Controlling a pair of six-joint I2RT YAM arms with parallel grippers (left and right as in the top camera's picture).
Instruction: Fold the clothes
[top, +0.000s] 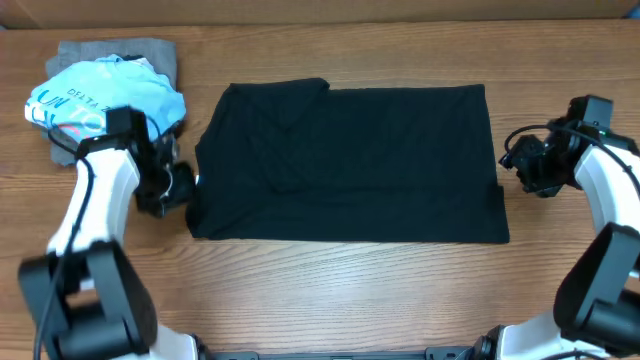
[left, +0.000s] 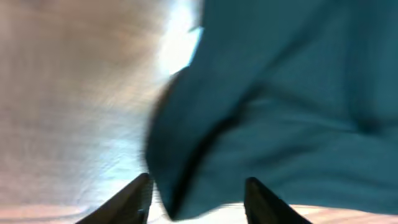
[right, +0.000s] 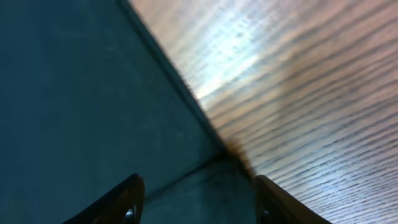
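The clothes, a black T-shirt, lie flat on the wooden table, folded into a wide rectangle. My left gripper sits at the shirt's left edge. In the left wrist view its fingers stand apart, with a rumpled fold of the shirt lying loose between and ahead of them. My right gripper is at the shirt's right edge. In the right wrist view its jaws are open over the shirt's corner, gripping nothing.
A light blue printed shirt lies bunched on a grey garment at the back left corner, just behind my left arm. Bare wood runs to the right of the shirt's edge.
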